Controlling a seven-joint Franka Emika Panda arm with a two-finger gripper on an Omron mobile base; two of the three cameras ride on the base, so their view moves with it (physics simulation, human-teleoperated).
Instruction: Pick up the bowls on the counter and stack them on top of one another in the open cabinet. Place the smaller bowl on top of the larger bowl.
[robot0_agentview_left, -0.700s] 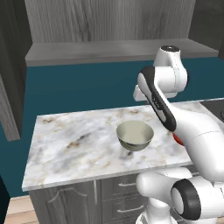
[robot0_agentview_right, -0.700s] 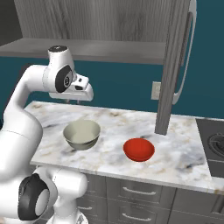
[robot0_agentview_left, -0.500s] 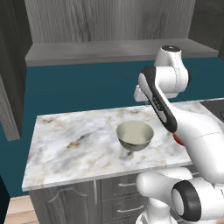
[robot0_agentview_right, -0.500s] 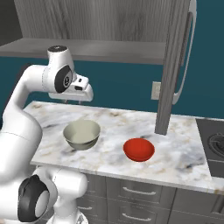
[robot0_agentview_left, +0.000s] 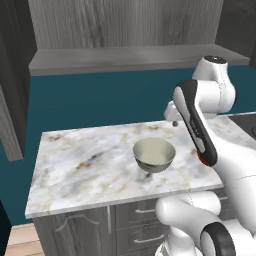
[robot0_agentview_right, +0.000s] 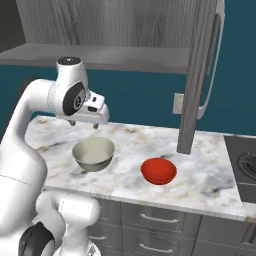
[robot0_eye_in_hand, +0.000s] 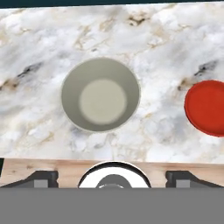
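The larger bowl (robot0_agentview_left: 154, 155) (robot0_agentview_right: 93, 153) (robot0_eye_in_hand: 100, 94), grey-olive with a cream inside, stands upright near the front of the marble counter (robot0_agentview_left: 85, 165) (robot0_agentview_right: 210, 170). To its right on the counter sits the smaller bowl (robot0_agentview_right: 158, 170) (robot0_eye_in_hand: 205, 108), bright red. My gripper (robot0_agentview_right: 85, 124) (robot0_eye_in_hand: 113, 177) hangs high above the larger bowl, pointing down at it. It is open, fingertips (robot0_eye_in_hand: 41, 178) wide apart and nothing between them. Above, the open cabinet's grey shelf board (robot0_agentview_left: 125, 60) (robot0_agentview_right: 100, 55) is bare.
The cabinet's open door (robot0_agentview_right: 197, 75), with a long handle, juts out well above the counter. Another door (robot0_agentview_left: 10, 100) stands at the far left. A stove (robot0_agentview_right: 245, 165) borders the counter's right end. Grey drawers (robot0_agentview_right: 155, 220) lie below.
The hand has sunk a little toward the grey bowl. Both bowls stay where they were.
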